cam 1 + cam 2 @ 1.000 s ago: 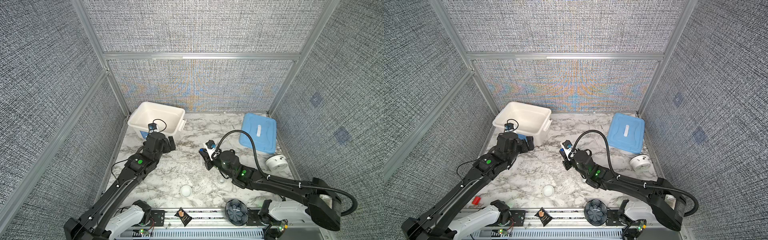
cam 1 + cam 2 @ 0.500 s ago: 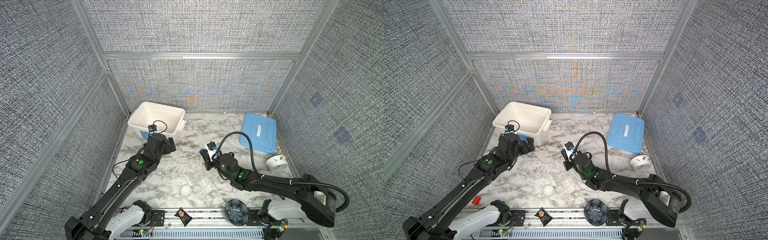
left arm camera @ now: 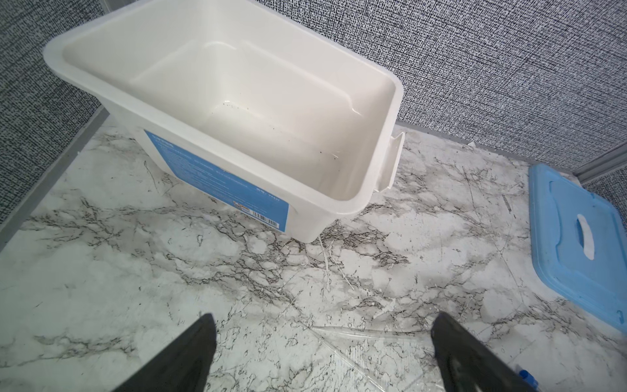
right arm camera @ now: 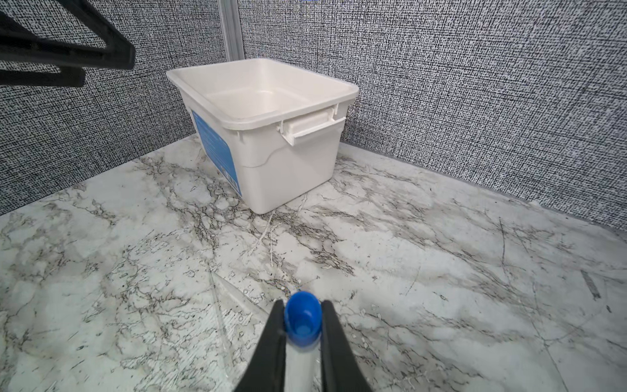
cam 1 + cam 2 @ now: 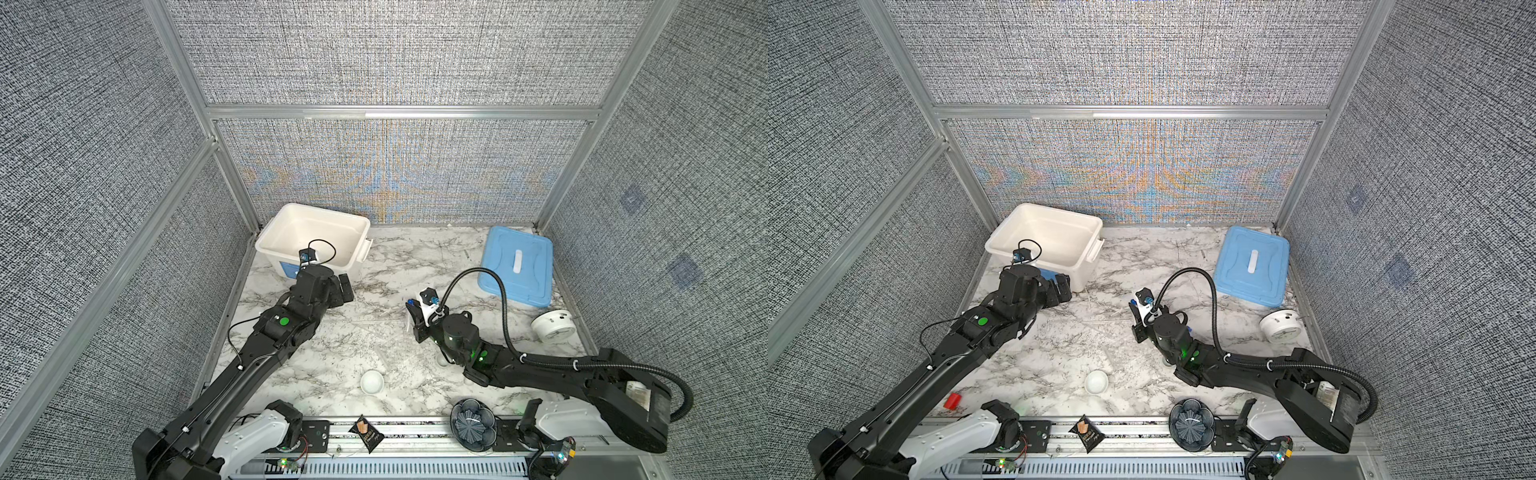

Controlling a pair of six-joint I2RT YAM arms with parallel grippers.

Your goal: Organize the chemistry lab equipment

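On the marble surface (image 5: 374, 332) stands a white bin (image 5: 316, 232). We see the right fingers (image 4: 271, 342) clenched on a blue-capped tube (image 4: 302, 317), the left fingers (image 3: 190, 353) spread wide, released.

I hold one slim clear tube (image 4: 302, 356) with a blue cap pinched between the fingers of my right gripper (image 4: 302, 304), cap end poking out past the fingertips, above the middle of the marble tabletop (image 4: 441, 271). The clear plastic rack (image 4: 234, 315) lies on the marble just below and beside it, so transparent that only its edges show. A small white ceramic dish (image 5: 371, 381) sits mouth up near the front edge, well apart from the tube, and a small white piece (image 5: 441, 360) peeks from under my right arm, too hidden to name.
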